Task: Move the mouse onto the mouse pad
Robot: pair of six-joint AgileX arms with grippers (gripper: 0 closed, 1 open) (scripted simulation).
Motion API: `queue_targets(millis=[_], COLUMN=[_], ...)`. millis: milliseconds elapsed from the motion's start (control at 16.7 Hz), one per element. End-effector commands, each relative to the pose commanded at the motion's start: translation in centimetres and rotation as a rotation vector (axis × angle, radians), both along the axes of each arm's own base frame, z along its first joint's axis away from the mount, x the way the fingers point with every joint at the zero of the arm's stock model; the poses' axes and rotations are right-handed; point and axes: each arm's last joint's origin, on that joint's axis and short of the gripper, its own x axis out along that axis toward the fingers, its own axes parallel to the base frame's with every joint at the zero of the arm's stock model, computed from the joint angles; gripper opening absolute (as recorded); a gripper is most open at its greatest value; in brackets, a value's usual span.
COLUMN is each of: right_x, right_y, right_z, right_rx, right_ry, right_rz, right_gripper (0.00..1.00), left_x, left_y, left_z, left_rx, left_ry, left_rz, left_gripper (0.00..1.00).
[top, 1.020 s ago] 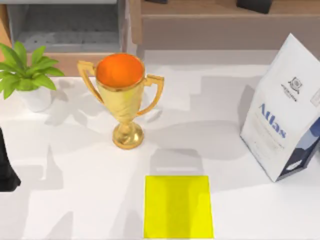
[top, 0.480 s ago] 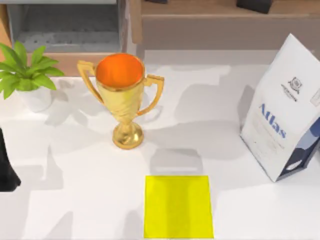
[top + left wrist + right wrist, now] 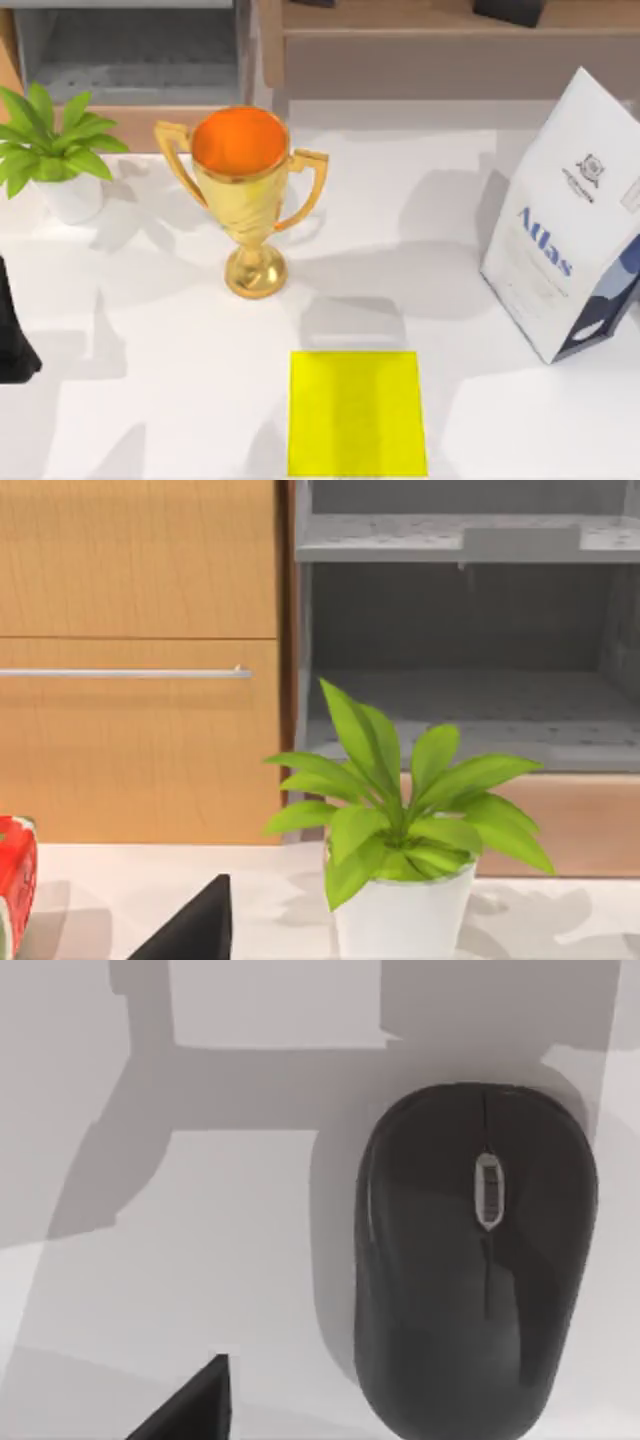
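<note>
Beneath your right wrist camera lies the mouse [image 3: 478,1260], a dark, rounded shape with a grey scroll wheel, resting flat on the white counter [image 3: 200,1240]. It sits apart from anything else, with the camera looking almost straight down on it, which suggests your right arm is lining up above it for a pick. A dark wedge at the frame's edge is part of the right gripper [image 3: 190,1405]; you cannot tell how far its fingers are spread, and it has hold of nothing that shows.

From the overhead camera you find the mouse pad [image 3: 356,412], a flat bright yellow square at the near middle of the counter, bare and ready to receive the mouse. Behind it stands a gold trophy [image 3: 245,195] with an orange inside, well apart from the pad. A white bag [image 3: 565,215] printed "Atlas" leans at the right side. A small green plant [image 3: 50,145] in a white pot stands at the far left.

Your left arm is parked at the left edge; its wrist camera faces the plant [image 3: 400,830] and wooden drawers behind, with a dark sliver of the left gripper [image 3: 195,930], its opening impossible to judge.
</note>
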Motion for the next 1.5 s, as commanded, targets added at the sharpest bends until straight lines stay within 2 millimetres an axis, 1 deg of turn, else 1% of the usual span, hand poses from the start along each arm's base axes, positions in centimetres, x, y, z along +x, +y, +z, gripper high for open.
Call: queue_targets(millis=[120,240,360,540,1320,1380,1500], right_x=[0.0,-0.2,-0.3,-0.3,-0.3,-0.3,-0.3], right_y=[0.0,0.0,0.1,0.1,0.1,0.1,0.1], right_z=[-2.6,-4.6,-5.4,-5.4,-5.4,-5.4,-5.4], right_rx=[-0.001,0.000,0.000,0.000,0.000,0.000,0.000], right_ry=[-0.009,-0.003,0.002,0.002,0.002,0.002,0.002], right_rz=[0.000,0.000,0.000,0.000,0.000,0.000,0.000], right_gripper=[1.00,1.00,1.00,1.00,0.02,0.00,0.00], left_x=[0.0,0.0,0.0,0.0,0.0,0.0,0.0], left_y=[0.0,0.0,0.0,0.0,0.0,0.0,0.0], left_z=[0.0,0.0,0.0,0.0,0.0,0.0,0.0], left_rx=[0.000,0.000,0.000,0.000,0.000,0.000,0.000], left_ry=[0.000,0.000,0.000,0.000,0.000,0.000,0.000], left_rz=[0.000,0.000,0.000,0.000,0.000,0.000,0.000], left_gripper=[1.00,1.00,1.00,1.00,1.00,1.00,1.00])
